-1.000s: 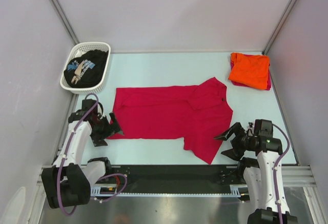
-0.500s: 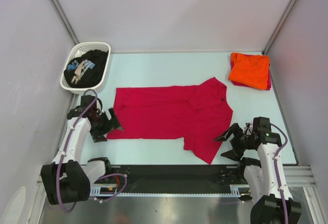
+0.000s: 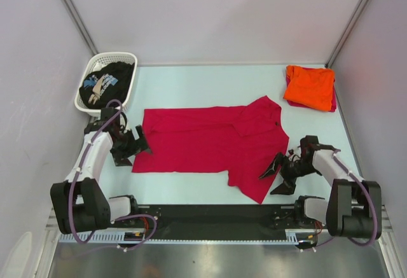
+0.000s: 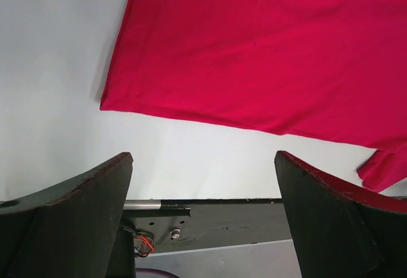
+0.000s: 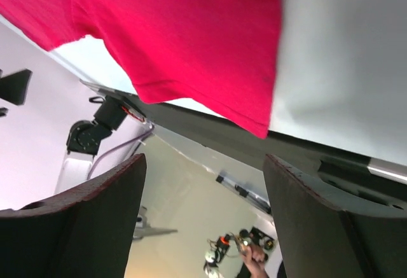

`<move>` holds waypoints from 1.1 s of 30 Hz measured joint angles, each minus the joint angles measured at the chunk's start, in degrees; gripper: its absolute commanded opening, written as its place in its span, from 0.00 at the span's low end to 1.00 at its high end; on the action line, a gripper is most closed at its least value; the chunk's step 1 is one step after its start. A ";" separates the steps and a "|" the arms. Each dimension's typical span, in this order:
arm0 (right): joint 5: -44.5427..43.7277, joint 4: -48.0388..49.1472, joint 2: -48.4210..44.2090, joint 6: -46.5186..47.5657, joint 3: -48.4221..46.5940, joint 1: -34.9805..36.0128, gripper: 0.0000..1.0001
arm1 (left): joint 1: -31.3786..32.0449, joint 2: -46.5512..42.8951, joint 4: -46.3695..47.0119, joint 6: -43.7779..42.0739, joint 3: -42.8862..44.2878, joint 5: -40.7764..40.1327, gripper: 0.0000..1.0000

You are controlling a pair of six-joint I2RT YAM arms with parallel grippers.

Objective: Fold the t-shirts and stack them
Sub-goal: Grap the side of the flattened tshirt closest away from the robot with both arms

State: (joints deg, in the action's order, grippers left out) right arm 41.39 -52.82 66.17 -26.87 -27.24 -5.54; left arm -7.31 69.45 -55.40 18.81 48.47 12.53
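A crimson-red t-shirt [image 3: 210, 141] lies spread flat in the middle of the table, its hem at the left and a sleeve pointing to the near edge. It also shows in the left wrist view [image 4: 267, 49] and the right wrist view [image 5: 172, 30]. My left gripper [image 3: 138, 143] is open and empty just left of the shirt's hem corner. My right gripper [image 3: 277, 175] is open and empty just right of the near sleeve. A folded orange t-shirt [image 3: 310, 86] lies on another folded red one at the back right. A black printed t-shirt [image 3: 107, 84] sits in the basket.
The white lattice basket [image 3: 121, 57] stands at the back left corner. A black rail [image 3: 210, 214] runs along the near table edge. Grey walls close in the table on three sides.
Both grippers have moved toward the red shirt: the left one up and slightly right to the hem corner, the right one lowered and turned beside the near sleeve. The shirt has not moved.
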 measured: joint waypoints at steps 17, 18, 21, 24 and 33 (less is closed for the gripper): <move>-6.78 4.74 14.12 -2.93 -24.94 25.55 0.76 | 0.00 7.34 0.79 -1.99 4.26 -3.15 1.00; -7.69 4.42 14.97 -2.99 -26.01 27.34 0.76 | 0.00 8.20 0.70 -2.32 4.68 -3.65 1.00; -11.19 3.21 17.75 -3.06 -29.59 33.75 0.75 | 0.00 10.84 0.68 -2.51 5.84 -4.63 1.00; -15.19 1.40 18.97 -3.08 -31.30 38.05 0.75 | 0.00 13.40 0.63 -2.84 6.43 -4.76 1.00; -27.23 -5.68 22.51 -3.54 -34.05 50.75 0.74 | -0.02 21.11 0.52 -2.97 7.65 -2.78 1.00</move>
State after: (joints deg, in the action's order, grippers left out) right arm 14.15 -58.50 88.68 -30.41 -61.30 45.21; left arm -7.33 90.56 -54.87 15.84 56.12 9.76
